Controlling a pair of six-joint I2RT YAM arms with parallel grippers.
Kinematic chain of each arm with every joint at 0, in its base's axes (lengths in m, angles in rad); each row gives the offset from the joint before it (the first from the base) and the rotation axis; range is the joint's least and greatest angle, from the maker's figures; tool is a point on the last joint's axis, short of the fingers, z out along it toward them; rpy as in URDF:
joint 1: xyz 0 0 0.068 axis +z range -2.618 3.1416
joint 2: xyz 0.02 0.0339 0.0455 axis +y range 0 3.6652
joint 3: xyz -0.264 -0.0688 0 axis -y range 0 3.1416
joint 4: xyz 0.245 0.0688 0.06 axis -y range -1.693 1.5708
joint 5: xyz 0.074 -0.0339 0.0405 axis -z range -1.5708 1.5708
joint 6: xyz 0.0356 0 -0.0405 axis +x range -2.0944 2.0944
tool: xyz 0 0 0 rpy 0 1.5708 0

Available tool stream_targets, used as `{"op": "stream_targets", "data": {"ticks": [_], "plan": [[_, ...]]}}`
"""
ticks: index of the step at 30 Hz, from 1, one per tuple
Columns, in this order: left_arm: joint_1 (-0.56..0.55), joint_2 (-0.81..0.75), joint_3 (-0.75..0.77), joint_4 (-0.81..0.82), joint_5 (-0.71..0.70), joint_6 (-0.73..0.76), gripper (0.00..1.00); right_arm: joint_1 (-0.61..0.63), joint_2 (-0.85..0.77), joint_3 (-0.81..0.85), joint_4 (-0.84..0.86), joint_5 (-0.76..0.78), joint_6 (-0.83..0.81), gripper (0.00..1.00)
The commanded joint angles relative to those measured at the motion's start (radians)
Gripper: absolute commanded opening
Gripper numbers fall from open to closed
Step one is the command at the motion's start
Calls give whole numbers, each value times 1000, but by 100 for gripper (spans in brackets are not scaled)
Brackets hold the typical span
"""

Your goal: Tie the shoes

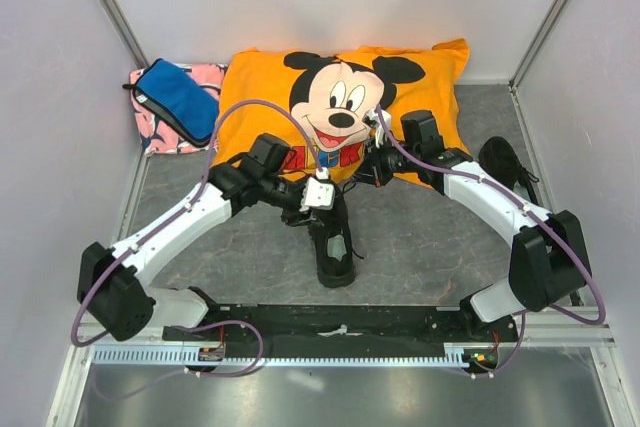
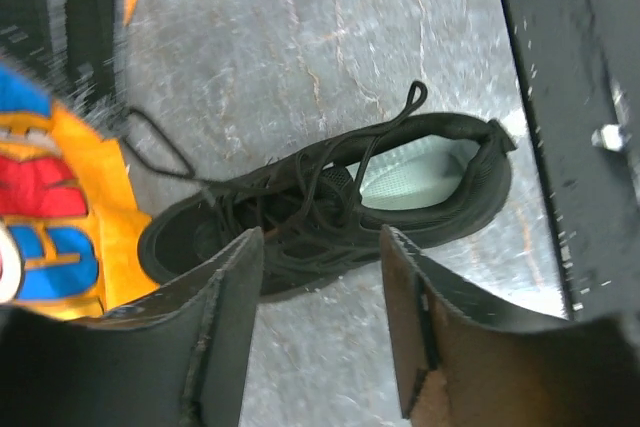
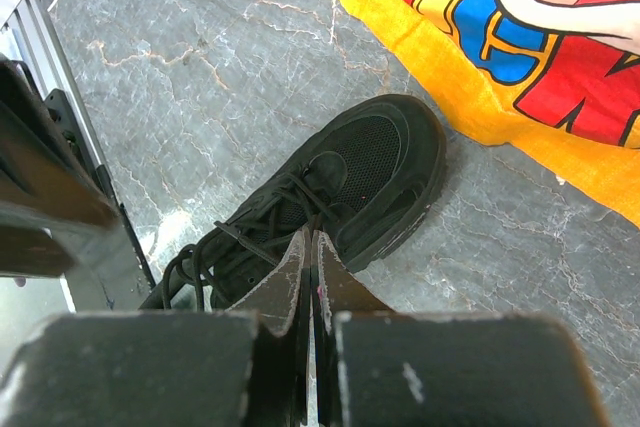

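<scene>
Table [image 1: 420, 237]: grey marble-look, pale walls, orange cloth [image 1: 260, 87] behind.
Centre shoe [image 1: 335, 247]: black, laces loose, beneath both arms.
Second shoe [image 1: 505, 162]: right edge.
Left fingers [image 2: 225, 287]: apart.
Right fingers [image 3: 285, 277]: pressed together.

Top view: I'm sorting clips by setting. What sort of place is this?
Probably a lab robot cell, not a home: plain panel walls enclose a grey table, with a metal rail at its near edge.
</scene>
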Motion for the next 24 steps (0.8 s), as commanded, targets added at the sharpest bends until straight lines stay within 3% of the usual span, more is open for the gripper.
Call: {"op": "stream_targets", "data": {"ticks": [1,17,20,24], "plan": [[-32,75,52,42,-13,184,51,2,12,2,41,-19,13,0],[-40,234,61,29,-90,360,39,2,26,11,38,-24,16,0],[-40,239,72,19,-96,380,27,2,28,14,35,-24,13,0],[-38,192,93,-5,-98,380,2,2,29,16,35,-22,13,0]]}}
